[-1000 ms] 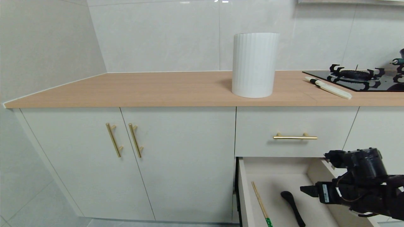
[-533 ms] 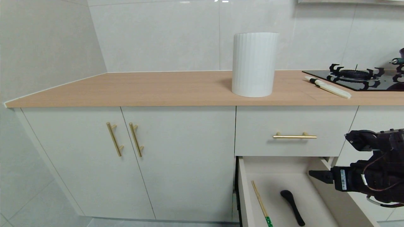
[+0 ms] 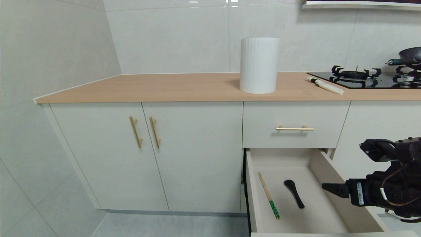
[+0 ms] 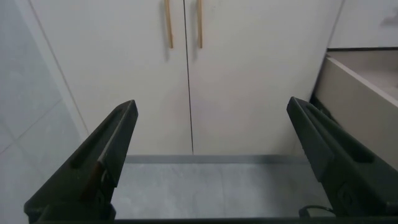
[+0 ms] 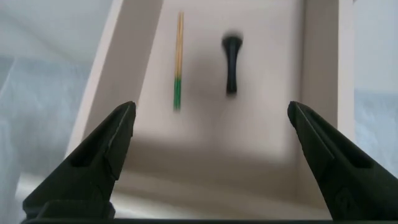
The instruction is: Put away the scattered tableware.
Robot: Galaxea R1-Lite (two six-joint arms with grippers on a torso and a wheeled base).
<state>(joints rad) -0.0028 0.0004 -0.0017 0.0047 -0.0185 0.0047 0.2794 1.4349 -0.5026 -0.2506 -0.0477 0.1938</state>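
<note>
The lower drawer (image 3: 250, 184) stands pulled out. On its floor lie a pair of wooden chopsticks with green ends (image 3: 269, 197) and a black spoon (image 3: 293, 193), side by side and apart. My right gripper (image 3: 330, 188) hovers above the drawer's right wall, open and holding nothing. From the right wrist I look down past its spread fingers (image 5: 102, 155) at the chopsticks (image 5: 178, 62) and the spoon (image 5: 231, 62). A cream-handled knife (image 3: 325, 85) lies on the wooden counter beside the hob. My left gripper (image 4: 211, 162) is open and empty, low in front of the cabinet doors (image 4: 186, 62).
A tall white ribbed canister (image 3: 258, 65) stands on the counter (image 3: 164, 87) above the drawers. A black gas hob (image 3: 358, 77) with a dark pan (image 3: 409, 54) sits at the right. The upper drawer with a brass handle (image 3: 295, 129) is closed. Grey floor tiles lie below.
The head camera has drawn back, shifting the whole picture and showing more of the drawer. My right gripper has lifted and pulled back from over the drawer's inside toward its right wall.
</note>
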